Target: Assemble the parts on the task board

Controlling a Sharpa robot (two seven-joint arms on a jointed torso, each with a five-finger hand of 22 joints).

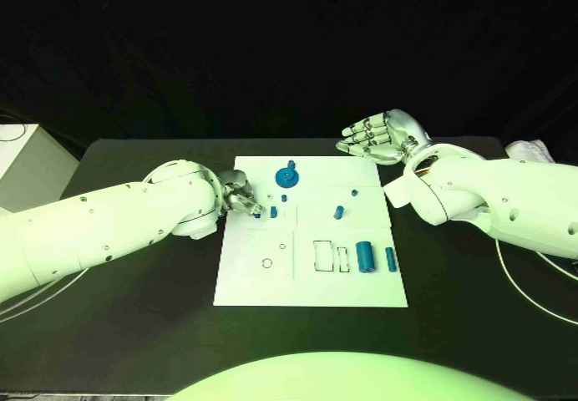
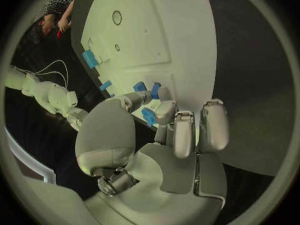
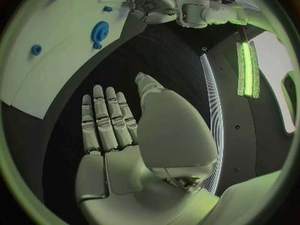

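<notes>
Head view has the left hand low at the white board's left edge, fingers reaching a small blue part; whether it grips it, I cannot tell. Right hand hovers past the far right corner, palm sideways, released. About 7 blue parts lie on the board

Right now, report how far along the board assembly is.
Looks done: the blue round part stands at the task board's far edge, seemingly seated.
In hand: the left hand is at the board's left edge beside a small blue piece; whether it grips anything I cannot tell. The right hand hovers open, holding nothing.
Left: the blue cylinder and the thinner blue piece lie loose near the board's right side.
</notes>
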